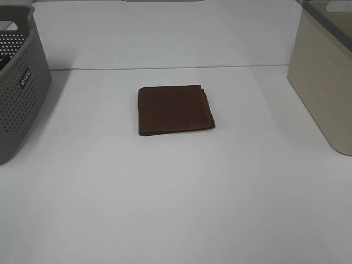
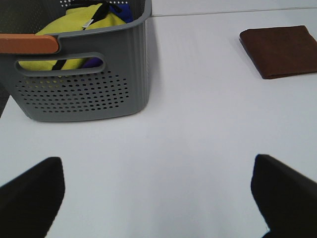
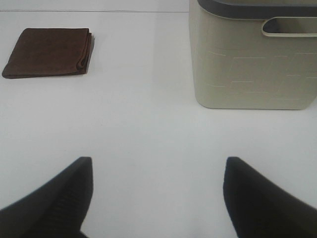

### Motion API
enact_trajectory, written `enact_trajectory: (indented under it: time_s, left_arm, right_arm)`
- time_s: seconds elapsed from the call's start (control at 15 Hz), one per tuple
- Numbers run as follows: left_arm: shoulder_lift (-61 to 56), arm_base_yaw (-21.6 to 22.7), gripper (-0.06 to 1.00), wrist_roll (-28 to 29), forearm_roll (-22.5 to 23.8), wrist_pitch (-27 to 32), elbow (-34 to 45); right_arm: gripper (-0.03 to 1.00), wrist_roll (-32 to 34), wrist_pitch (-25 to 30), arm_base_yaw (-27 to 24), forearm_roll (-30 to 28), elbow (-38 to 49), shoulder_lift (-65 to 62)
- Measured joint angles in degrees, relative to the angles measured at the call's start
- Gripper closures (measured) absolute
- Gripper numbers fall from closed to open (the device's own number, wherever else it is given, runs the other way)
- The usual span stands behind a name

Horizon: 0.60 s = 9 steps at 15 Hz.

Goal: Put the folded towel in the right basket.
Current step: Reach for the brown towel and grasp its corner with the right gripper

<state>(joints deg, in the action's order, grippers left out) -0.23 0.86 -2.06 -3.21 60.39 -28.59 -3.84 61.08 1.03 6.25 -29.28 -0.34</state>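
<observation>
Right tool (image 3: 158,161) nearest the lens in its wrist view: both dark fingers spread wide, nothing between them, hovering over bare desk (image 1: 176,220). Left tool (image 2: 157,163) same story, jaws far apart and empty. Neither arm showed in the high view.

The folded towel (image 1: 175,110) lay flat mid-desk, somewhat toward the far edge, well apart from both baskets. It was dark brown and roughly square, with nothing on it or touching it. The right basket (image 1: 324,82) was beige, solid-walled, with a grey rim and a handle slot, and stood at the right edge toward the far right corner. Its inside was not visible. The left basket (image 1: 16,93) was grey and perforated, at the left edge, with yellow clothes (image 2: 74,25) inside.

Handling guess: the towel looked soft, light and limp, not slippery and not fragile, but likely to sag and come unfolded if lifted badly. The stacked loose layers showed on the edge facing the right basket, while the opposite edge looked like the closed fold. Best hold is probably a pinch across the full stack at one edge or corner, fingers pressed down to the desk so the bottom layer gets caught too — grabbing only the top ply would likely peel it open. The right tool seemed the natural one, being on the basket's side. Task not started — towel untouched.
</observation>
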Motion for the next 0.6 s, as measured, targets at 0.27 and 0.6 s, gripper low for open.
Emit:
enact_trajectory:
  time_s: [0.27,0.6]
  left_arm:
    - [0.0,0.0,-0.03,0.0,0.0,0.0,0.0]
    - [0.0,0.0,-0.03,0.0,0.0,0.0,0.0]
  right_arm:
    - [0.27,0.0,0.0,0.0,0.0,0.0,0.0]
    - [0.27,0.0,0.0,0.0,0.0,0.0,0.0]
